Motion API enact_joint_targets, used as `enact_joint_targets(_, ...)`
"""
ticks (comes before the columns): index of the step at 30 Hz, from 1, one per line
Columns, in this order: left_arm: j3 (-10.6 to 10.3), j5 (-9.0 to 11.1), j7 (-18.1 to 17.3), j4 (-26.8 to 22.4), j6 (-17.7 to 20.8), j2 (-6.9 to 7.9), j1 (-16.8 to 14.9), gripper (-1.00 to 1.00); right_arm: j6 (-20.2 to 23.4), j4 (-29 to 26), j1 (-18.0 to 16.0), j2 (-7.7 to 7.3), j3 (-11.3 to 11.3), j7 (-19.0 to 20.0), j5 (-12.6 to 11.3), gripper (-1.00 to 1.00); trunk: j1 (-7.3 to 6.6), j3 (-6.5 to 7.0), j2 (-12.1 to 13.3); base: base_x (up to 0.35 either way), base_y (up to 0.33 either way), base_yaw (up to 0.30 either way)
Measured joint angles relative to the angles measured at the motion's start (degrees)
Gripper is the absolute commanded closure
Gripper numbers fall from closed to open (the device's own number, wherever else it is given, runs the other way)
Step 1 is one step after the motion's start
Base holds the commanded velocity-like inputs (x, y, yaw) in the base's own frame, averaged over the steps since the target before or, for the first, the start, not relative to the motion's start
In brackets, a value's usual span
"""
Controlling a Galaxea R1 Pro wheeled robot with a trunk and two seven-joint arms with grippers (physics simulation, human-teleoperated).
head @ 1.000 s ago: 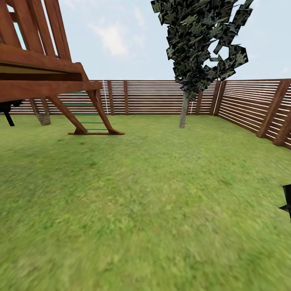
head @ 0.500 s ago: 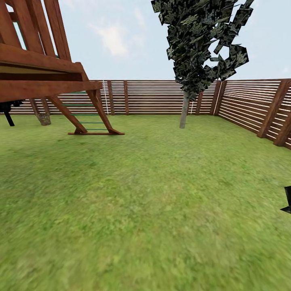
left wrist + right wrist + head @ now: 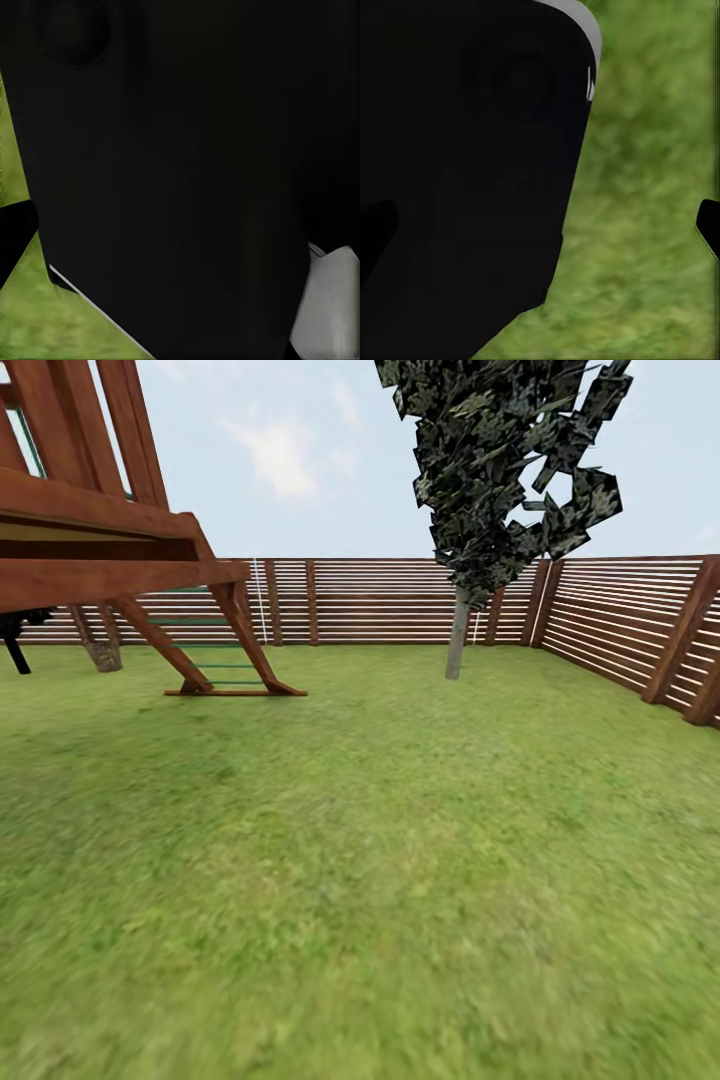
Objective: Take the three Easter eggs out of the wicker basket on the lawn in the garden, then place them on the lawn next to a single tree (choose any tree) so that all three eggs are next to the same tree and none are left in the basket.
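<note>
Head view, garden corner: the lawn [image 3: 380, 880] spreads flat and mottled green from my base to the slat fence [image 3: 390, 600], which runs across the back and turns fwd along the right side. A wooden play structure [image 3: 110, 530] stands at far left w/ slanted legs and a green-runged ladder [image 3: 215, 655] resting on the grass; behind it, a wicker basket near the fence. A dark, narrow tree [image 3: 500, 470] w/ a pale thin stem [image 3: 457, 635] rises just in front of the fence, right of centre (its foliage is near-black, not light green). Sky pale blue w/ thin cloud. Left wrist view: a black body panel [image 3: 180, 165] blocks most of the frame, w/ a grey-white part [image 3: 330, 307] at one corner and a strip of grass [image 3: 45, 322] beside it. Right wrist view: another black panel w/ a grey-white rim [image 3: 457, 172] sits against blurred grass [image 3: 645, 225]; a small black tip [image 3: 709, 225] pokes in at the frame edge, too little to identify. State of my jaws, both sides: cannot tell, since my fingers are not clear in either wrist view. Eggs: no position to report from these views.
</note>
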Motion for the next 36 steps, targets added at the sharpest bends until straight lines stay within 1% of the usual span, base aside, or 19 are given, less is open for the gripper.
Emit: enact_joint_targets(36,-0.1,0.0,-0.1,0.0,0.0,0.01,0.0,-1.00,0.0,0.2,0.0,0.10,0.1,0.0,0.1,-1.00,0.00,0.00,0.0,0.335,0.000,0.000)
